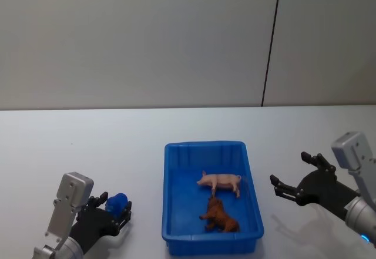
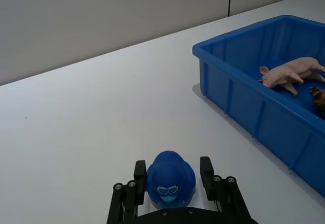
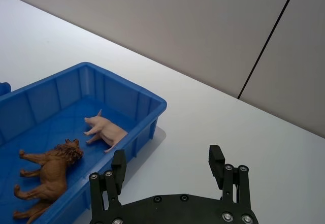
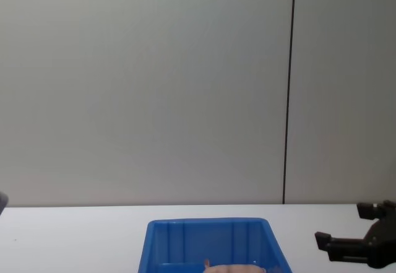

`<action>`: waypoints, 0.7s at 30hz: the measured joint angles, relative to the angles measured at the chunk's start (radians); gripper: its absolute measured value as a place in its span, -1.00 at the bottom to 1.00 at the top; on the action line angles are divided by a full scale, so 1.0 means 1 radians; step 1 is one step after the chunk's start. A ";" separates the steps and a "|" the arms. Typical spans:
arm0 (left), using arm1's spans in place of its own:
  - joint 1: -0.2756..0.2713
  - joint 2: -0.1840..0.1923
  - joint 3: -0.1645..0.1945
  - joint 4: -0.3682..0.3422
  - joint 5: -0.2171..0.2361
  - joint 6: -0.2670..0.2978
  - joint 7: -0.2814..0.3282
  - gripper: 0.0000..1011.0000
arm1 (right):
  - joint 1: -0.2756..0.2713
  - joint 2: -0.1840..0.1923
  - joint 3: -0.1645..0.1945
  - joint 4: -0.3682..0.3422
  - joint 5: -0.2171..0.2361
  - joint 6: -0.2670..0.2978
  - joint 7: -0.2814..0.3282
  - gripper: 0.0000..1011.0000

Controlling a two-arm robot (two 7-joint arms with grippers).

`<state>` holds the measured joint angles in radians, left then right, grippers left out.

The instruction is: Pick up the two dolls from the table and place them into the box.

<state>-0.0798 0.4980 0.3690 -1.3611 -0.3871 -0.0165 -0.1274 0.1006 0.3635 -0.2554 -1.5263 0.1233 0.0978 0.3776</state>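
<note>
the box [image 1: 176,212] looks like smooth, glossy blue plastic. the blue doll [image 2: 170,178] has a smooth sheen. the worktop [image 1: 70,147] is matt white.

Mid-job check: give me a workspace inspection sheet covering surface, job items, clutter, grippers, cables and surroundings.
Surface: white table, flat, bare around the bin.
Job's things: blue box stands at table centre. Pink pig doll lies on its side inside it. Blue round doll sits on the table to the box's left, between the left gripper's fingers.
Clutter: a brown lion figure lies in the box, beside the pig on the near side.
Grippers: left gripper is at the blue doll, fingers either side of it; contact cannot be told. Right gripper is open and empty, to the right of the box.
Cables: nothing seen.
Surroundings: plain grey wall with one dark vertical seam.
</note>
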 joint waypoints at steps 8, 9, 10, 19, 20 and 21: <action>-0.012 -0.004 -0.004 0.018 0.023 0.011 -0.020 -0.15 | 0.000 0.000 0.000 0.000 0.000 0.000 0.000 0.98; -0.013 -0.004 -0.005 0.019 0.026 0.013 -0.021 -0.18 | 0.000 0.000 0.000 0.000 0.000 0.000 0.000 0.98; -0.014 -0.004 -0.005 0.019 0.029 0.015 -0.023 -0.22 | 0.000 0.000 0.000 0.000 0.000 0.000 0.000 0.98; -0.022 -0.003 -0.010 0.004 0.064 0.032 -0.032 -0.45 | 0.000 0.000 0.000 0.000 0.000 0.000 0.000 0.98; -0.022 -0.003 -0.011 0.001 0.067 0.032 -0.032 -0.47 | 0.000 0.000 0.000 0.000 0.000 0.000 0.000 0.98; -0.024 -0.003 -0.012 -0.006 0.073 0.033 -0.032 -0.47 | 0.000 0.000 0.000 0.000 0.000 0.000 0.000 0.98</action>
<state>-0.1039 0.4948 0.3570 -1.3676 -0.3145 0.0166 -0.1598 0.1006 0.3635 -0.2554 -1.5263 0.1232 0.0978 0.3776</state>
